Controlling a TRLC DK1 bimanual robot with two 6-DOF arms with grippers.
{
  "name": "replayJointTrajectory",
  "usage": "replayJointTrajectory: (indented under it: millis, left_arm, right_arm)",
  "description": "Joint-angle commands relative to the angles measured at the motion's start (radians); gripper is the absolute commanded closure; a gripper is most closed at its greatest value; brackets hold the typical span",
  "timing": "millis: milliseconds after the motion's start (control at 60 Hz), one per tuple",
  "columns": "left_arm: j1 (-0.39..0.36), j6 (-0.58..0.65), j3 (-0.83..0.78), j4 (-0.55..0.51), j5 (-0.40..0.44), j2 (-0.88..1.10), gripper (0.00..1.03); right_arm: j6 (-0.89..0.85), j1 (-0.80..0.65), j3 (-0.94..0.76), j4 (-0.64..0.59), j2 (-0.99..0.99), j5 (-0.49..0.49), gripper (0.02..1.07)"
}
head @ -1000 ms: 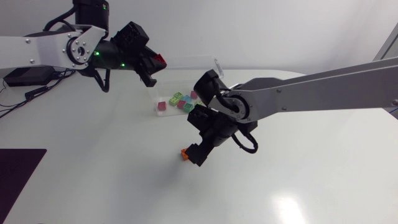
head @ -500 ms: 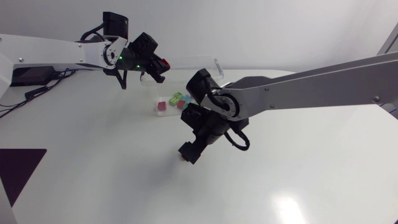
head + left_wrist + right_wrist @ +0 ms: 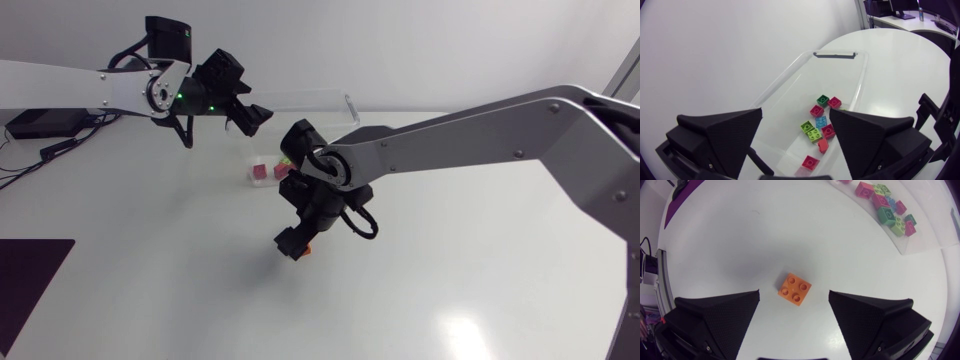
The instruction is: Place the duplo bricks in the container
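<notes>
A clear plastic container (image 3: 310, 98) stands at the back of the table and holds several coloured duplo bricks (image 3: 819, 121). My left gripper (image 3: 248, 116) hangs open over the container's near-left end, fingers wide with nothing between them (image 3: 795, 137). Beneath it a red brick (image 3: 823, 145) is in the container beside the others. An orange brick (image 3: 794, 289) lies on the white table in front of the container. My right gripper (image 3: 794, 299) hovers open just above this brick, one finger on each side, not touching. In the head view the right gripper (image 3: 292, 243) hides most of the orange brick (image 3: 304, 249).
A dark mat (image 3: 28, 275) covers the table's front-left corner. The container's bricks (image 3: 886, 202) show ahead of the right gripper. The white tabletop (image 3: 450, 260) stretches bare to the right and front.
My left gripper opened and let go of the red brick, which dropped into the container. My right arm swung left and lower, centring over the orange brick.
</notes>
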Motion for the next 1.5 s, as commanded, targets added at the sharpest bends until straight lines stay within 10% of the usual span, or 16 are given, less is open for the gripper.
replayJointTrajectory:
  millis: [0,533,967,1483]
  left_arm:
    - [0.002,-0.011,-0.071,0.028,0.001,-0.086,0.05]
    - [0.006,0.035,-0.343,0.027,-0.011,-0.362,0.05]
    - [0.028,0.063,-0.511,0.028,-0.011,-0.506,0.05]
    - [0.014,0.094,-0.734,-0.064,-0.013,-0.712,0.05]
  right_arm:
    - [0.050,-0.002,0.045,-0.046,0.053,0.005,0.07]
    - [0.128,-0.001,0.144,-0.135,0.158,0.005,0.17]
    - [0.131,0.008,0.154,-0.133,0.185,0.007,0.77]
    - [0.126,-0.058,0.088,-0.115,-0.044,0.068,0.78]
